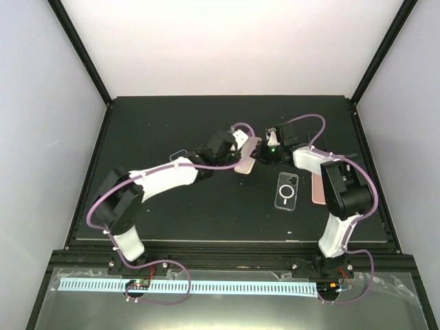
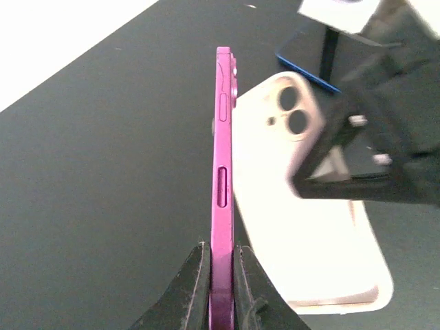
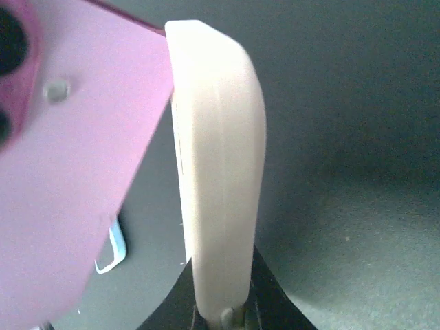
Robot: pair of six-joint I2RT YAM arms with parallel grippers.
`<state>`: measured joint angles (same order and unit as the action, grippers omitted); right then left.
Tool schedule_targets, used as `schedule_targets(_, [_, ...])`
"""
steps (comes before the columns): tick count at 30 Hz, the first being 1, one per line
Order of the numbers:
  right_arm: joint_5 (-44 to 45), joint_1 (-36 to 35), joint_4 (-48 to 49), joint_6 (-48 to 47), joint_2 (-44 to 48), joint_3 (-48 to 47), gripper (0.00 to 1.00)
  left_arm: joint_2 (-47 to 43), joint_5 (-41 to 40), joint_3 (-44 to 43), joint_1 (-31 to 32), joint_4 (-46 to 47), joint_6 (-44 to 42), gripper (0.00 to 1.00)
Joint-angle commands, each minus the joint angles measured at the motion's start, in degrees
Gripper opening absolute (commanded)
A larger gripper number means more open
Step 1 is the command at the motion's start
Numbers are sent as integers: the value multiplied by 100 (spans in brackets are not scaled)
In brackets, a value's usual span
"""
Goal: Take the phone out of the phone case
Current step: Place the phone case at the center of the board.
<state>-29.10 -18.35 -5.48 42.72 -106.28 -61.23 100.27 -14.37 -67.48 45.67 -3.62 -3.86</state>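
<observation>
Left wrist view: the phone [image 2: 222, 151] stands edge-on and upright. It is a thin magenta slab with a long side button, a shorter one above it, and a camera bump at its top facing right. The left gripper [image 2: 221, 265] is clamped on its lower end, one dark finger [image 2: 196, 282] pressed to each face. Just right of the phone is the phone case [image 2: 309, 240], pale cream with rounded corners and two dark round holes near its top. The phone is out of the case, though whether their nearest edges touch I cannot tell. Left of the case, past the phone, the bare black table [image 2: 103, 192] runs to a white border.

Right wrist view: the case is seen on edge, thick and rounded, with the right gripper [image 3: 221, 306] closed on its bottom end. The phone's magenta back fills the space left of the case, one corner meeting the case's top edge. Low on the left, beyond the phone, a blue-rimmed case [image 3: 113, 251] lies flat. Right of the phone case there is only dark table.

Top view: the case is a pale patch between the two grippers near the table's middle. A clear case [image 1: 287, 190] with a white ring lies near and to its right. A pink phone [image 1: 317, 191] lies further right, under the right arm. The widest bare stretch is nearer the arm bases and to the left.
</observation>
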Motion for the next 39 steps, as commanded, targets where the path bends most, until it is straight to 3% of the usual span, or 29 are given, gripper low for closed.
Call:
schedule_targets(1, [-119,-45,-298,-899,549,-123,1,-801,320,-402,-543,-283,-228,2])
schedule_targets(10, [-843,152,-1623,-2752,784,-861,1,-1999,1128,-103,-1362,-1027,-528,1])
schedule_targets(18, [-870,312,-2892,-4033,-341,-2287,1,-2631,1464,329,-1509,-1182,-521,2])
schedule_targets(33, [-1211,922,-3666,-4139,-2184,-4186,1,-2531,1595,315,-1541,-1113,-406,1])
schedule_targets(39, [-1776,1046,-3892,-3965,-2583,-4214,1,-2441,1656,256,-1539,-1101,-371,2])
